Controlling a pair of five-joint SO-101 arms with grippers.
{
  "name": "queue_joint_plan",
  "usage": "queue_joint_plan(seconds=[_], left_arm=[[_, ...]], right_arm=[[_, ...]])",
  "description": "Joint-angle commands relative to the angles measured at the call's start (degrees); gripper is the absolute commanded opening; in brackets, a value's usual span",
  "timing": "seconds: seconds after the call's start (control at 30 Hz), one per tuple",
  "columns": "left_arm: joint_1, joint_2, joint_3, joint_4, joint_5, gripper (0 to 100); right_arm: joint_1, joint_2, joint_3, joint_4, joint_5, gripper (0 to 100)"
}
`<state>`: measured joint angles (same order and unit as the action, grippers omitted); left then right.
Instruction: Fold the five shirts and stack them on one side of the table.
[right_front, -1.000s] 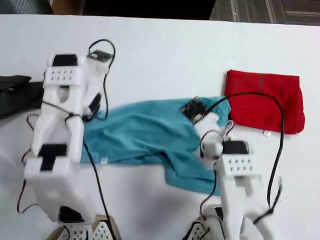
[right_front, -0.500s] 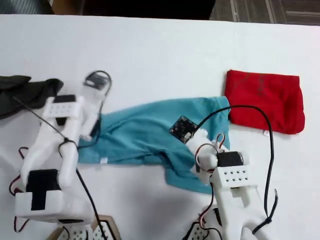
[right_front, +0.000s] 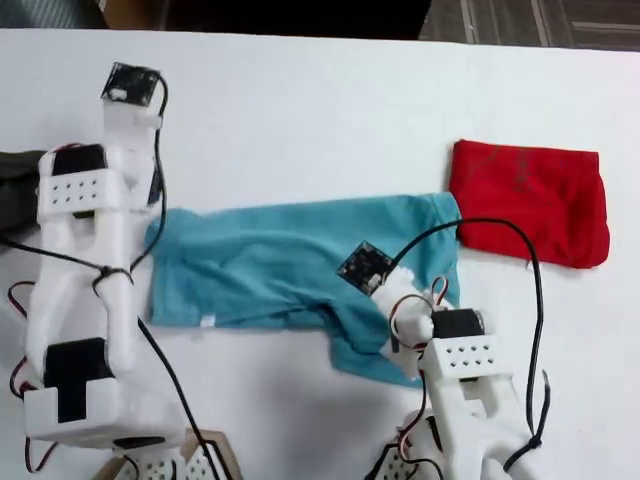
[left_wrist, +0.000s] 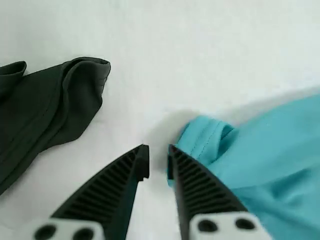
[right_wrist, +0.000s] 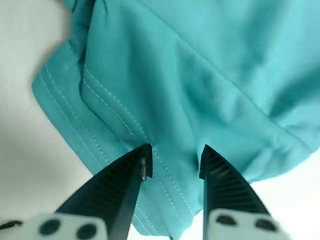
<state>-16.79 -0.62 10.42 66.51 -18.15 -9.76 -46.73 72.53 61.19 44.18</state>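
Observation:
A teal shirt (right_front: 290, 265) lies spread across the middle of the table, its lower right part bunched. In the left wrist view my left gripper (left_wrist: 158, 161) is open only a crack with nothing between its fingers. It hovers just off the teal shirt's corner (left_wrist: 207, 137), between that corner and a dark shirt (left_wrist: 45, 105). My right gripper (right_wrist: 175, 162) is open and hangs close over the teal shirt's stitched hem (right_wrist: 100, 115). A folded red shirt (right_front: 530, 200) rests at the right.
The dark shirt (right_front: 15, 190) lies crumpled at the table's left edge, partly behind the left arm (right_front: 85, 260). The right arm (right_front: 460, 350) stands at the near edge with its cable looping toward the red shirt. Bare white table (right_front: 320, 110) stretches along the far side.
The left arm has swung back toward the far left, and the teal shirt's left end now lies drawn out flatter. The right arm has shifted slightly toward the near edge over the shirt's lower part.

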Motion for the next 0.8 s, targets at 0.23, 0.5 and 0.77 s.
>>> queue_joint_plan(seconds=[0.23, 0.5, 0.77], left_arm=[[13.6, -3.5, 10.9, 11.6, -2.3, 21], [9.0, -3.2, 25.8, -11.3, -2.3, 21], [6.9, -1.6, 29.1, -18.4, -2.1, 21]], right_arm=[[0.0, -1.5, 1.0, 0.4, 7.1, 6.3], [1.3, -1.9, 0.7, 1.1, 7.7, 2.0], [0.8, -1.9, -6.2, 9.8, 7.7, 2.3]])
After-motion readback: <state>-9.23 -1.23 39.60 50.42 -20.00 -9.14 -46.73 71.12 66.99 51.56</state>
